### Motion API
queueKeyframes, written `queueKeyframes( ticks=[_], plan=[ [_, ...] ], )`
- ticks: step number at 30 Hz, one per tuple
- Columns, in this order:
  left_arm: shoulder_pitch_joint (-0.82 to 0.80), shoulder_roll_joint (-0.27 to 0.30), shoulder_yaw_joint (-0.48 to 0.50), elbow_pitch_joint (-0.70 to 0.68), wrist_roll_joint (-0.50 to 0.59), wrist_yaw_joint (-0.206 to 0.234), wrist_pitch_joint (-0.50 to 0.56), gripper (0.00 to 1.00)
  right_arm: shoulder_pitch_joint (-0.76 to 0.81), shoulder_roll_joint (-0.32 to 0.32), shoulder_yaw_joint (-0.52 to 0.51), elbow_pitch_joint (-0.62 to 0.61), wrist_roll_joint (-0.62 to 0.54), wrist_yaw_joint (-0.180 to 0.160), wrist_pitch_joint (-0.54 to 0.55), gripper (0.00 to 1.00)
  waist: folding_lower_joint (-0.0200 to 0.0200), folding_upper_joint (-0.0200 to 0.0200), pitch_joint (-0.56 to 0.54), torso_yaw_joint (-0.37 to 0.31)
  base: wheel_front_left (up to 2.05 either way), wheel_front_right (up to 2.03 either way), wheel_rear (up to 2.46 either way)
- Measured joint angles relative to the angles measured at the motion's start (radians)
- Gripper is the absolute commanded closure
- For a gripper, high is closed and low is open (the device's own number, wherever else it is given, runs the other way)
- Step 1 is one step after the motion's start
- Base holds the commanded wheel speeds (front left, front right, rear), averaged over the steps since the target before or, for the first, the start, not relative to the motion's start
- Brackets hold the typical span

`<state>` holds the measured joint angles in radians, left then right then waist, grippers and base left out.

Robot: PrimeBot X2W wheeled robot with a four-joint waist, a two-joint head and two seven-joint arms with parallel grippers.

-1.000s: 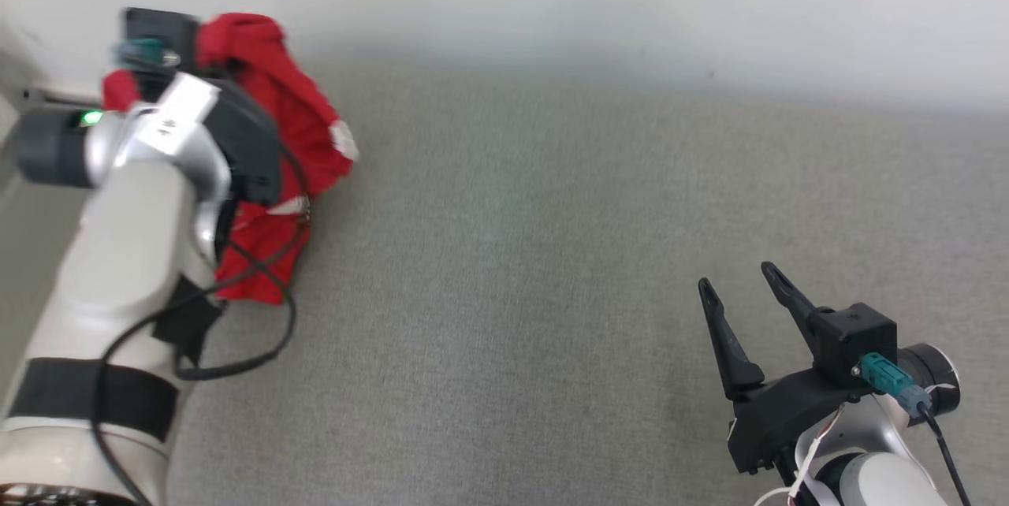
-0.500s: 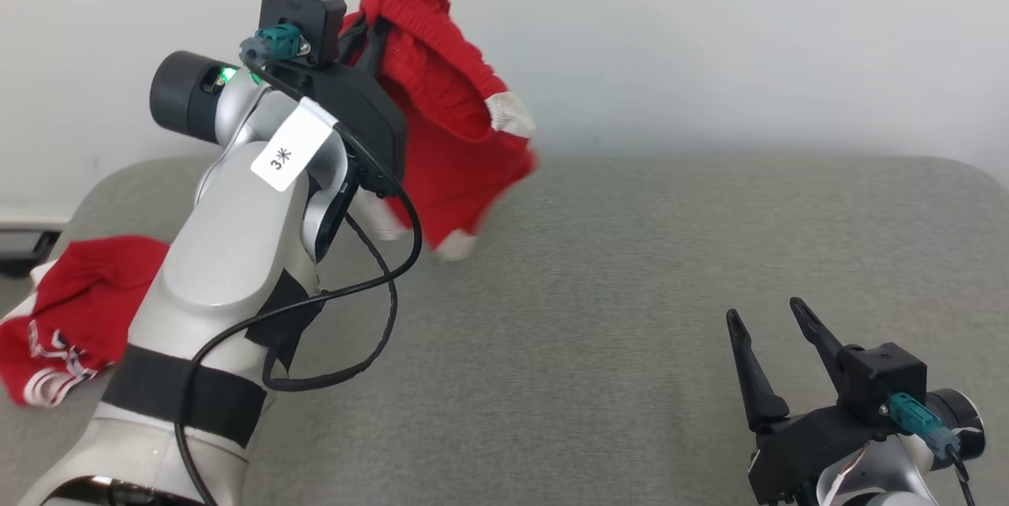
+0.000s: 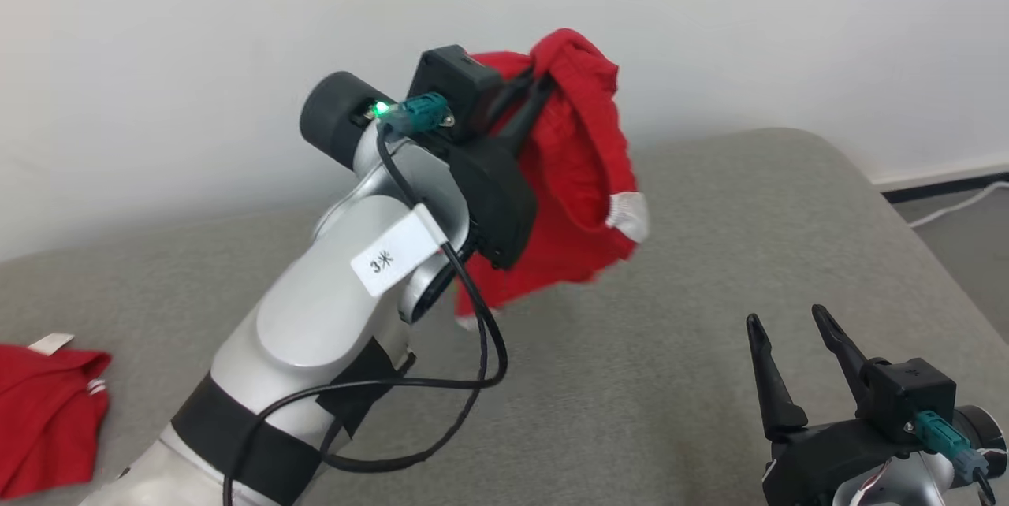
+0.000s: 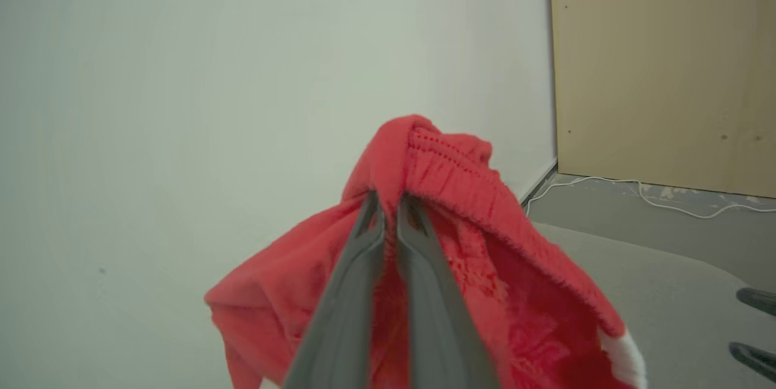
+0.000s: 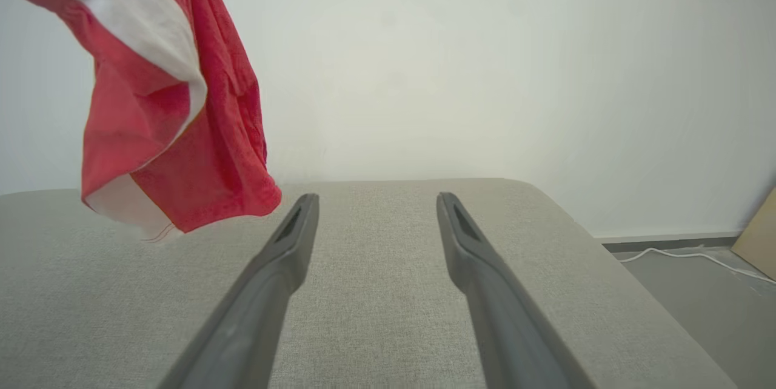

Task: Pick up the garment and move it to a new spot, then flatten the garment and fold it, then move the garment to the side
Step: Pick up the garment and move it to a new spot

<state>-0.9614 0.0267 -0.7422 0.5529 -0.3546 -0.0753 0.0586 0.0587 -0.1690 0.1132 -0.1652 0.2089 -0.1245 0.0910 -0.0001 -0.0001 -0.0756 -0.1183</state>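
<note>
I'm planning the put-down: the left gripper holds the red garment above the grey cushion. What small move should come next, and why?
Probably lower the left gripper so the red garment touches down on the grey cushion ahead of the open right gripper. It hangs bunched and clear of the surface, pinched at its waistband, apart from the other red garment at the left.

White paper label (image 3: 392, 256) wrapped round left arm (image 3: 315, 317), just below wrist: black handwritten "3" followed by star-like sign, possibly character 米. Small pale mark on top of right wrist camera housing (image 3: 906, 384): too small to read. Red garment (image 3: 587, 175), held aloft: no legible print. White tag (image 3: 50, 343) on second red cloth (image 3: 43, 419): unreadable.
</note>
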Motion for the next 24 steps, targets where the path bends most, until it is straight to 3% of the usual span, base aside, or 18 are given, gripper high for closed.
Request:
queueKeyframes(
  ticks=[5, 9, 16, 24],
  plan=[
    [0.0, 0.004, -0.042, -0.018, -0.053, 0.056, 0.012, 1.0, -0.009, 0.017, 0.014, 0.002, 0.0, 0.0, 0.003, 0.0, 0.0, 0.0, 0.006, -0.076, 0.0, 0.0, 0.0],
    [0.001, 0.002, -0.021, 0.033, -0.055, 0.085, 0.021, 1.0, -0.05, 0.034, 0.049, 0.017, 0.0, 0.001, 0.007, 0.0, 0.0, 0.0, 0.017, -0.135, 0.0, 0.0, 0.0],
    [0.074, 0.005, -0.01, 0.188, -0.046, 0.092, 0.043, 1.0, -0.07, 0.04, 0.043, 0.035, 0.001, 0.002, 0.01, 0.0, 0.0001, 0.0001, 0.05, -0.219, 0.0, 0.0, 0.0],
    [0.158, 0.128, -0.041, 0.318, -0.021, 0.073, 0.065, 1.0, -0.091, 0.044, 0.047, 0.047, 0.006, 0.003, 0.005, 0.0, 0.0003, 0.0002, 0.096, -0.225, 0.0, 0.0, 0.0]
  ],
)
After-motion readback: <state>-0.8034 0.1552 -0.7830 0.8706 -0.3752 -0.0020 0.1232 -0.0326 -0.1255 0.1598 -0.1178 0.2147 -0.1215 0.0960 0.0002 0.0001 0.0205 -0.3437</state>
